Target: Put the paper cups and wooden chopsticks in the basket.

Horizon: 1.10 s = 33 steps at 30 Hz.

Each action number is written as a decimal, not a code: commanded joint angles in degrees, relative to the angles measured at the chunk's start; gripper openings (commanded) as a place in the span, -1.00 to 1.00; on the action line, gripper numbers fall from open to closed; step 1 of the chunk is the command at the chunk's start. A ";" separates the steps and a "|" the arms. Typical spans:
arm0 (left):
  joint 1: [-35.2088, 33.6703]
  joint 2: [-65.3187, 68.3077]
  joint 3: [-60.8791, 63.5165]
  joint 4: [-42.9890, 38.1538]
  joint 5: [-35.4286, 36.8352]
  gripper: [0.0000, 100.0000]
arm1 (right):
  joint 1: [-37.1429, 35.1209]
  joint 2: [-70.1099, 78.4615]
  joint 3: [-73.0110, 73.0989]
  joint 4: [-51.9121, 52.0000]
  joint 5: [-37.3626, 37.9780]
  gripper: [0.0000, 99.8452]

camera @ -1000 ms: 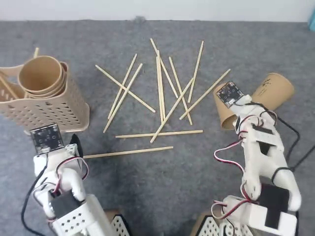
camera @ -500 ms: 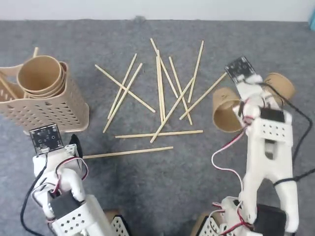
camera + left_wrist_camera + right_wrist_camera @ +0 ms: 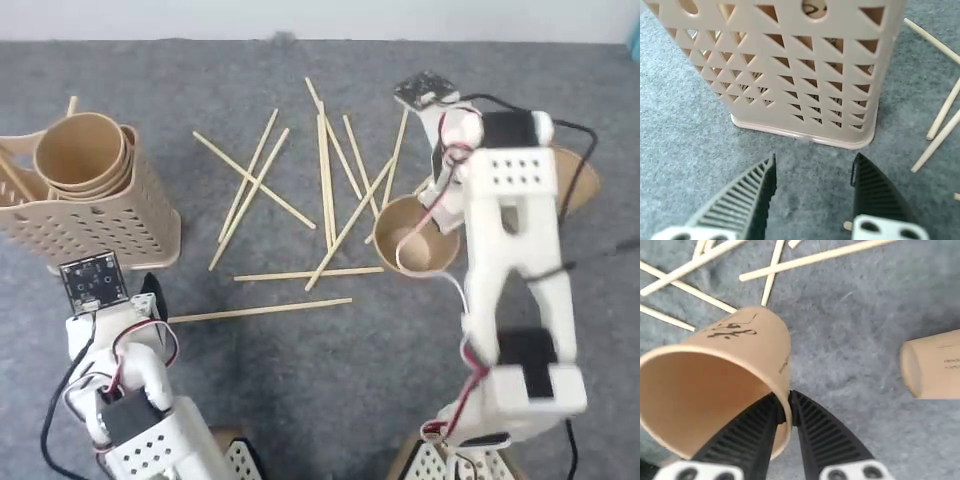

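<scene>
My right gripper (image 3: 786,407) is shut on the rim of a brown paper cup (image 3: 725,385), holding it off the carpet. From above, that cup (image 3: 413,238) hangs mouth up over the right end of the scattered wooden chopsticks (image 3: 325,190), with the right gripper (image 3: 432,212) at its rim. A second paper cup (image 3: 935,370) lies on its side farther right (image 3: 582,175), partly behind the arm. The beige basket (image 3: 95,225) at the left holds stacked cups (image 3: 82,152) and some chopsticks. My left gripper (image 3: 815,162) is open just in front of the basket (image 3: 790,65).
Grey carpet covers the table. One chopstick (image 3: 260,310) lies alone between the left arm and the pile. Chopsticks (image 3: 812,259) lie under the held cup. Open carpet stretches in front of the pile.
The right arm has lifted the cup off the carpet and swung it left toward the chopstick pile, turning its mouth upward. The left arm has kept still.
</scene>
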 commanded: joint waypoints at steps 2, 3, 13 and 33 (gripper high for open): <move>-0.26 -0.26 -0.75 -1.32 -0.88 -0.54 | -1.19 1.98 -3.25 2.33 -1.49 -0.98; -0.26 -0.26 -0.75 -1.32 -0.88 -0.54 | -1.36 1.71 -3.34 2.24 -2.37 -0.98; -0.26 -0.26 -0.22 -1.58 -0.88 -0.54 | -18.07 -7.96 -24.00 2.33 -8.35 -0.98; 0.09 -0.26 -0.13 -1.58 -0.88 -0.54 | -45.58 8.75 -57.85 -28.70 -8.70 -0.98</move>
